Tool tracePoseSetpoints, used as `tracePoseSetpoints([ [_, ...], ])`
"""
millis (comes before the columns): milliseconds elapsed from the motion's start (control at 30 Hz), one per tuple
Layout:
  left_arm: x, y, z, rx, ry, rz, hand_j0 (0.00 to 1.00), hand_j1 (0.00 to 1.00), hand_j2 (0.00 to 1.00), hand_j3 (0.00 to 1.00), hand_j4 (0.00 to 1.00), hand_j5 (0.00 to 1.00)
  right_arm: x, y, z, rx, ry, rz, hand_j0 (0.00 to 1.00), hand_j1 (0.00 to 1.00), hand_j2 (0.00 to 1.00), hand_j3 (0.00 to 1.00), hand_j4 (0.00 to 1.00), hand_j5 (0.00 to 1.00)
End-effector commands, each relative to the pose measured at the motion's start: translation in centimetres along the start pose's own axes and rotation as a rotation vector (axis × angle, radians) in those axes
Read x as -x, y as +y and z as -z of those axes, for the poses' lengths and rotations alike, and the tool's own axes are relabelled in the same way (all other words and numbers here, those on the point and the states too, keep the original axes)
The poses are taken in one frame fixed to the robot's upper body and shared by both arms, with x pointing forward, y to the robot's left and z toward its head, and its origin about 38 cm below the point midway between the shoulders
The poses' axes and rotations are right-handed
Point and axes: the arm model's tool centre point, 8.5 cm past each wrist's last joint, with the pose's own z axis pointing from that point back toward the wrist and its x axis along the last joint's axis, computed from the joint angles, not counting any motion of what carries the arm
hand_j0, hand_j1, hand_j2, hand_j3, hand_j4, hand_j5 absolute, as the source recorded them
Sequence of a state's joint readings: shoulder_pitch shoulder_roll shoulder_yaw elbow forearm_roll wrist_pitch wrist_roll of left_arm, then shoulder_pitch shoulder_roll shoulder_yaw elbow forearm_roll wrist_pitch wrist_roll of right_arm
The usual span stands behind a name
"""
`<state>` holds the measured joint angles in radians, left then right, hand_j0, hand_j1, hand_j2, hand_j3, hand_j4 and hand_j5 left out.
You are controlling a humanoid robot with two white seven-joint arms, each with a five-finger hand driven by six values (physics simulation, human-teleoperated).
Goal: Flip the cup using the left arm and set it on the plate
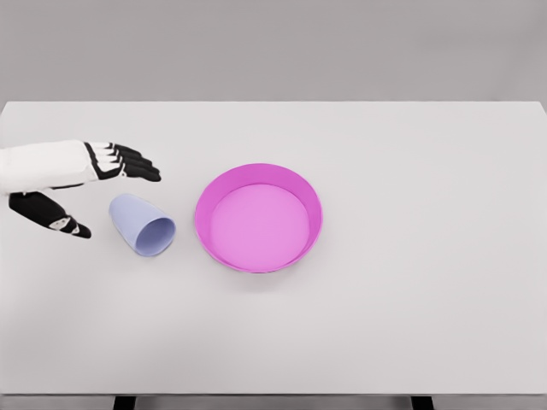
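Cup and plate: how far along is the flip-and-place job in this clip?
Nothing is finished yet. The cup lies on its side on the table, mouth toward the camera, left of the pink plate, which holds nothing. In hand: the left hand hovers beside the cup, fingers spread, not gripping. Left: grasp, turn upright, set on the plate.

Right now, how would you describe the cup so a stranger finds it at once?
On the white table, find the pink plate. Just left of it, apart from it, lies the cup, near the left hand. It is the only pale blue thing, tipped on its side.
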<state>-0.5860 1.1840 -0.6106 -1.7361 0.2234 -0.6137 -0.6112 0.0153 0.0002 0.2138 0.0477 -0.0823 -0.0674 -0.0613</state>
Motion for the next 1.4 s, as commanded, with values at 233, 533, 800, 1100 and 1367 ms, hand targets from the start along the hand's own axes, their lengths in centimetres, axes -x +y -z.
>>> tracePoseSetpoints([
  [233,2.0,0.0,0.2,-0.052,0.022,-0.048,1.0,1.0,1.0,1.0,1.0,1.0,0.6,0.0,0.0,0.0,0.012,0.003,1.0,1.0,1.0,1.0,1.0,1.0],
  [533,4.5,-4.6,1.9,0.013,0.037,-0.191,1.0,1.0,1.0,1.0,1.0,1.0,0.6,0.0,0.0,0.0,0.012,0.003,1.0,1.0,1.0,1.0,1.0,1.0],
  [800,6.6,-8.0,3.7,0.066,0.072,-0.243,1.0,1.0,1.0,1.0,1.0,1.0,0.6,0.0,0.0,0.0,0.012,0.003,1.0,1.0,1.0,1.0,1.0,1.0],
  [1100,8.2,-7.4,4.4,0.05,0.105,-0.227,1.0,1.0,1.0,1.0,1.0,1.0,0.6,0.0,0.0,0.0,0.012,0.003,1.0,1.0,1.0,1.0,1.0,1.0],
  [1367,8.5,-8.6,5.2,0.085,0.113,-0.226,1.0,1.0,1.0,1.0,1.0,1.0,0.6,0.0,0.0,0.0,0.012,0.003,1.0,1.0,1.0,1.0,1.0,1.0],
])
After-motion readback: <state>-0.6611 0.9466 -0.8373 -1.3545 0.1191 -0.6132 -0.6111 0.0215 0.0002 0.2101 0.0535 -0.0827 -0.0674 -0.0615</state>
